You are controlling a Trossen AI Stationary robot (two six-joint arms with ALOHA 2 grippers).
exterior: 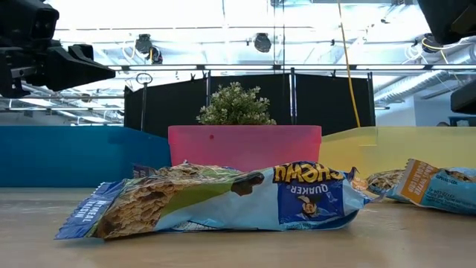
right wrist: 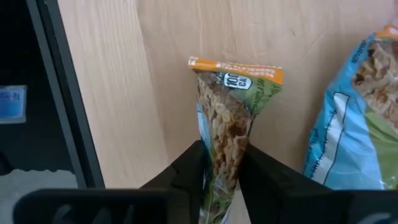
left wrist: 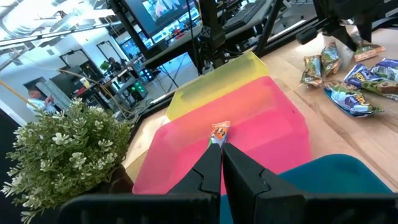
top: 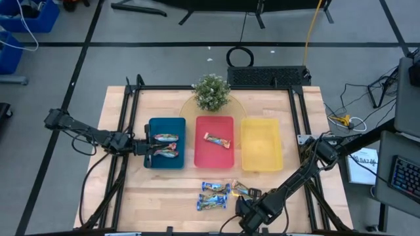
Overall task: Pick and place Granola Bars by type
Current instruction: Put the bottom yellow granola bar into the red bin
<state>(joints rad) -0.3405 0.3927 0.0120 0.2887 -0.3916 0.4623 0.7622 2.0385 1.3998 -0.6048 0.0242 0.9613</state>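
Note:
Six bars lie near the table's near edge: three blue-white ones [top: 215, 187] [top: 211, 203] and three with an orange end strip [top: 239, 189]. My right gripper [top: 245, 196] is shut on one of the orange-ended bars. Three greenish-red bars [top: 164, 138] [top: 164, 155] lie in the blue tray [top: 177, 162]. A tan-gold bar [top: 217, 139] lies in the red tray [top: 226, 159]. My left gripper [top: 146, 149] hovers at the blue tray's left edge, shut and holding nothing [left wrist: 222, 163]; it points toward the red tray. My right gripper pinches its orange-ended bar across its width, one finger [right wrist: 191, 167] on each long side, at the part [right wrist: 225, 163] away from the orange strip. The fingers come from above, pointing down. Whether the bar is lifted off the wood, I cannot tell.
A yellow tray [top: 262, 160] stands right of the red one, with nothing in it. A small potted plant [top: 211, 92] stands behind the trays. A dark frame rail [right wrist: 62, 93] runs along the table's edge beside my right gripper. Bare wood lies left of the loose bars.

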